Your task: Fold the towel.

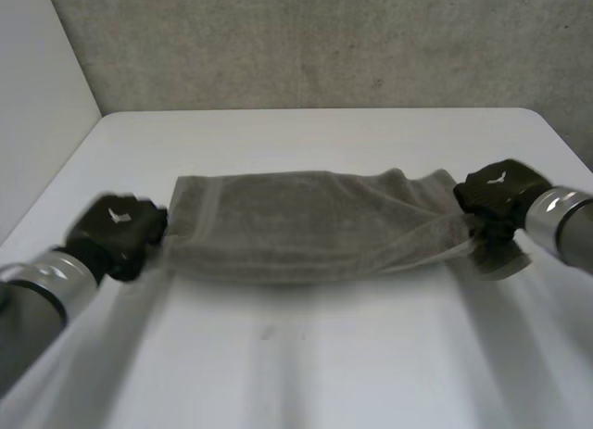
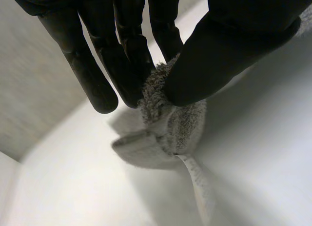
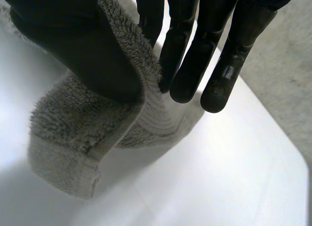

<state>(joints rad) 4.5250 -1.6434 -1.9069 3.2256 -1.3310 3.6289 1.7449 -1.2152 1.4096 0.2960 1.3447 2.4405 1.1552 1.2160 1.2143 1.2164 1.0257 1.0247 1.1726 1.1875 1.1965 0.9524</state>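
while the grey towel (image 1: 296, 227) is stretched sideways between the two hands over the middle of the white table (image 1: 306, 364), each hand is clamped on one of its short ends. the left hand (image 1: 116, 227) sits at the towel's left end. in the left wrist view its thumb (image 2: 219, 60) presses a bunched tuft of terry against the straight fingers (image 2: 131, 65), so the cloth is pinched between them, and the outermost finger stands free beside the pinch. below that pinch the towel's end hangs clear of the table, and a thin pale strip (image 2: 197, 184) dangles from it. the right hand (image 1: 496, 193) is at the towel's right end, where the cloth gathers into a narrow bunch. in the right wrist view its thumb (image 3: 83, 50) pins a fold of towel against the inner fingers (image 3: 173, 50), while the other fingertips point down beside the cloth, apart from it. from the head view the towel reads as one long band running from hand to hand, its far edge fairly straight and its near edge sagging in a shallow curve. whether the sagging middle touches the table i cannot tell. a grey concrete wall (image 1: 324, 40) rises behind the table's far edge.
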